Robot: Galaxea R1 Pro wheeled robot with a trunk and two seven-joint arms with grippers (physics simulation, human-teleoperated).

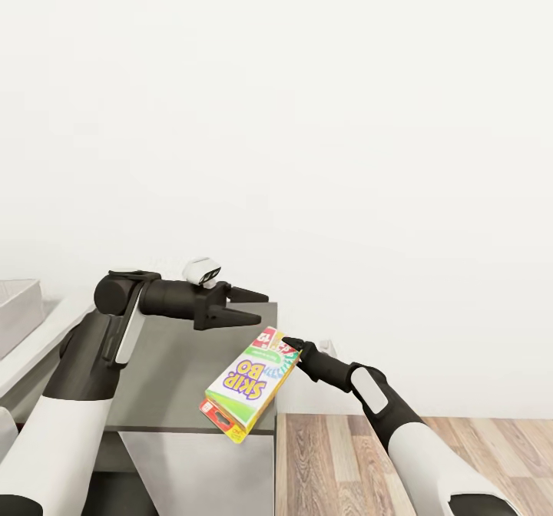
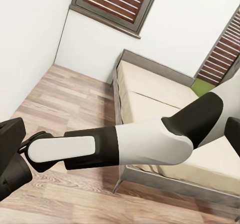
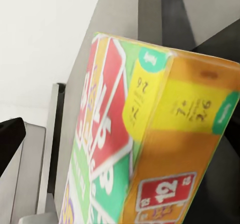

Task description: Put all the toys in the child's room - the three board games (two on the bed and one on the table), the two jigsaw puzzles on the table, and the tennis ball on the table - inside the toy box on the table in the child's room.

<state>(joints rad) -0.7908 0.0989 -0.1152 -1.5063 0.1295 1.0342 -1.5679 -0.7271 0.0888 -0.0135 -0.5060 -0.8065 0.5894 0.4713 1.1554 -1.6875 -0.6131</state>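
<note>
A plain white wall (image 1: 307, 117) stood ahead, bare from top to bottom. Below it ran wood-plank floor (image 1: 461, 447) in brown and grey tones. A grey cabinet (image 1: 192, 454) with a flat top stood on it, a dark seam under its top slab. A window with brown slats (image 2: 117, 4) sat in a dark frame.

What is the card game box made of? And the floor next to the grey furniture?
The SKIP-BO box, held by the right gripper, looks like printed cardboard: flat faces, sharp folded edges, bright slightly glossy print. The floor looks like wooden planks, brown with grain and seams, though it may be wood-look laminate.
</note>
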